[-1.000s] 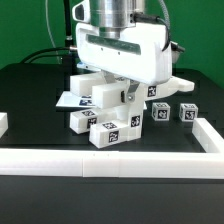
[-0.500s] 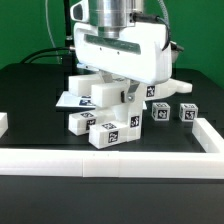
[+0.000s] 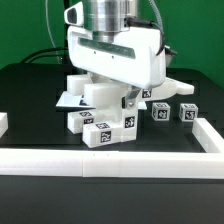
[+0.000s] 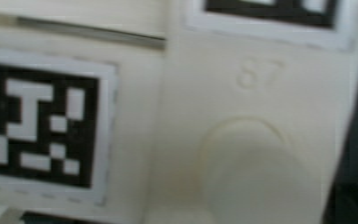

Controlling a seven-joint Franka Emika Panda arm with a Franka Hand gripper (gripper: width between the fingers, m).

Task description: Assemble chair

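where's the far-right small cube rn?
Exterior view's right: the small cube stands on the table, just right of a second cube, inside the border wall.

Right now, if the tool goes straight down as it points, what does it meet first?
The white chair part directly beneath, filling the wrist view; it looks very close, exact gap unclear.

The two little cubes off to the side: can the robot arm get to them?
Probably yes. Both cubes stand apart on bare table with nothing on top, and the arm hangs close beside them.
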